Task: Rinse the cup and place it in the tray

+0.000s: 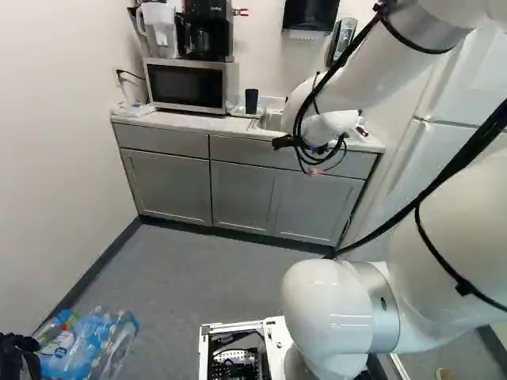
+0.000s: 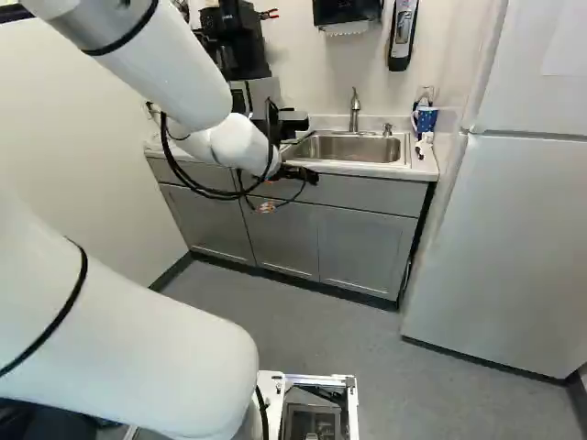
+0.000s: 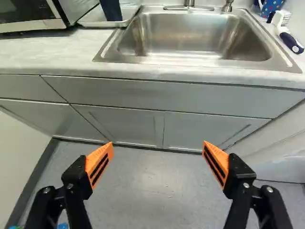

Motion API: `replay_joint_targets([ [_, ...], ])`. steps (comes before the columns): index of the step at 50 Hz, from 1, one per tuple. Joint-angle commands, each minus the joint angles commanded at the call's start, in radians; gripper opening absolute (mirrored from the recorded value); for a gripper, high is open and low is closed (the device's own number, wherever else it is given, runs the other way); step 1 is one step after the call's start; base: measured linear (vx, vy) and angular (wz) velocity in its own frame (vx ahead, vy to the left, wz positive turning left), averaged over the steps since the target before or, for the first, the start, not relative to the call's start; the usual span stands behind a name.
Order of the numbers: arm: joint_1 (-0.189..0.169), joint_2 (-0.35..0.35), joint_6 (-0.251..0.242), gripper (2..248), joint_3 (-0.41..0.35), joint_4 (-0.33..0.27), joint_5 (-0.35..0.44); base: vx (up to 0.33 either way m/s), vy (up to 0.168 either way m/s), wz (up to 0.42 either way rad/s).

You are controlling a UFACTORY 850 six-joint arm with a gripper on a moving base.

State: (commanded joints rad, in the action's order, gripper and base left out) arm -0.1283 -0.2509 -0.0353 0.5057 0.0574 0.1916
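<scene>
1. The gripper (image 1: 283,142) has its fingers wide apart, with an orange pad (image 3: 100,164) on each and nothing between them.
2. It hangs in front of the grey cabinets (image 3: 167,98), at the end of the white arm (image 2: 138,55). In the wrist view, the cabinets and the floor (image 3: 157,191) lie ahead of the fingertips.
3. The dark cup (image 1: 251,100) is in the white tray (image 3: 93,21) on the counter (image 3: 43,52), well apart from the gripper. In the left base view it looks upright.
4. The tray sits between the microwave (image 1: 187,85) and the metal sink (image 2: 353,147), just beside the sink.
5. The tap (image 2: 355,108) rises at the back of the sink.
6. A blue spotted cup (image 2: 426,117) stands at the far end of the counter, on the opposite side of the sink from the tray. Near it lies a brush (image 3: 291,43) with a dark handle.
7. A coffee maker (image 1: 207,32) and a clear jug (image 1: 160,28) stand on top of the microwave.
8. A towel dispenser (image 1: 310,14) and a soap dispenser (image 2: 403,35) are on the wall above the counter.
9. A fridge (image 2: 500,247) stands at the right of the right base view. Plastic bottles (image 1: 87,344) are bundled at the lower left of the left base view.
</scene>
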Motion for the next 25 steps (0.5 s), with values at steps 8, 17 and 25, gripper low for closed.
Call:
replay_joint_targets([
  [8, 0.018, -0.004, 0.005, 247, -0.058, -0.008, 0.095, 0.000, 0.000, 0.000],
  [17, 0.036, -0.008, 0.010, 247, -0.119, -0.016, 0.194, 0.000, 0.000, 0.000],
  [25, 0.052, -0.011, 0.014, 247, -0.168, -0.023, 0.274, 0.000, 0.000, 0.000],
])
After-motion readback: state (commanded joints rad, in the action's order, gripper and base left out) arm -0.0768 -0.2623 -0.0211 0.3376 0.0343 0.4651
